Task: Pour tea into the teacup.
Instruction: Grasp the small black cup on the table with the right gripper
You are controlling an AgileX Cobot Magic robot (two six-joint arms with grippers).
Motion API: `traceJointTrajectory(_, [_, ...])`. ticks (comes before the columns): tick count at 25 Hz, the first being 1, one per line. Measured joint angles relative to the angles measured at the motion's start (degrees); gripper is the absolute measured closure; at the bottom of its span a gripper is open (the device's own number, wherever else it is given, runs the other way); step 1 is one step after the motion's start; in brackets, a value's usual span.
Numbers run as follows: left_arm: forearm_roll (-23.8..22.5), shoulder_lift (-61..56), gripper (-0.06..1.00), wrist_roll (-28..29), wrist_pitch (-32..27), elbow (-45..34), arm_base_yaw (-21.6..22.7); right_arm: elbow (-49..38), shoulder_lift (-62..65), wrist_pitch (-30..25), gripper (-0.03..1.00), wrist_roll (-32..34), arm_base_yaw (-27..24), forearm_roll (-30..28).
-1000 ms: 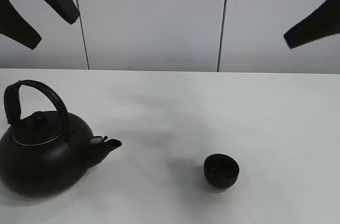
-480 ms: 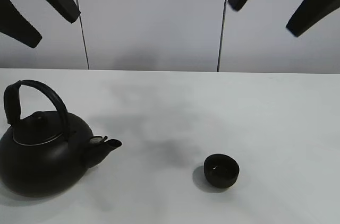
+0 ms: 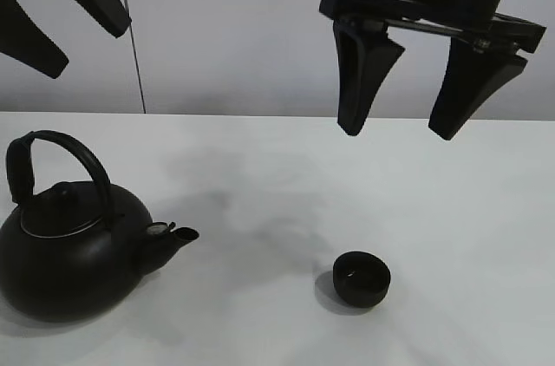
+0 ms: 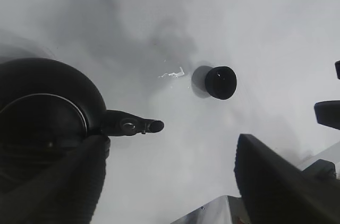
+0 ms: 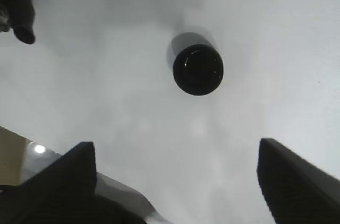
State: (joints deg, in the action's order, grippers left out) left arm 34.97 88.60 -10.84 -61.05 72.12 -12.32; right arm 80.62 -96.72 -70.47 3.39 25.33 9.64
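The small black teacup (image 3: 362, 278) sits on the white table (image 3: 451, 201), right of centre; it also shows as the teacup (image 4: 221, 82) and the teacup (image 5: 198, 69) in the wrist views. The big black kettle (image 3: 74, 240) stands at the front left, its spout (image 3: 178, 237) pointing right toward the cup. My right gripper (image 3: 403, 127) hangs open high above the cup, nothing between its fingers. My left gripper (image 3: 54, 36) is open at the top left, above the kettle (image 4: 42, 112), holding nothing.
A white panelled wall (image 3: 251, 36) stands behind the table. Bare table surface lies between kettle and cup. A small white mark (image 4: 171, 73) lies on the table near the cup.
My right gripper has dropped into view from the top right and moved left, now hanging over the cup. The left gripper, kettle and cup have not moved.
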Motion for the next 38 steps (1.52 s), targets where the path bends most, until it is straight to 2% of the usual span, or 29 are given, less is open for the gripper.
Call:
traceJointTrajectory(10, [0.0, 0.0, 0.44, 0.0, 0.0, 0.0, 0.0, -0.3, -4.1, 2.6, 0.4, 0.2, 4.7, -4.9])
traceJointTrajectory(16, [0.0, 0.0, 0.44, 0.0, 0.0, 0.0, 0.0, -6.5, -5.1, 6.5, 0.4, 2.4, 5.4, -9.1])
traceJointTrajectory(23, [0.0, 0.0, 0.44, 0.0, 0.0, 0.0, 0.0, -13.7, -5.1, 15.8, 0.4, 4.6, 5.4, -5.9])
traceJointTrajectory(29, [0.0, 0.0, 0.44, 0.0, 0.0, 0.0, 0.0, -16.8, -5.1, 22.1, 0.4, 8.1, 5.4, -5.6])
traceJointTrajectory(38, [0.1, 0.0, 0.44, 0.0, 0.0, 0.0, 0.0, -22.2, -5.3, 29.2, 0.4, 10.3, 5.4, -4.4])
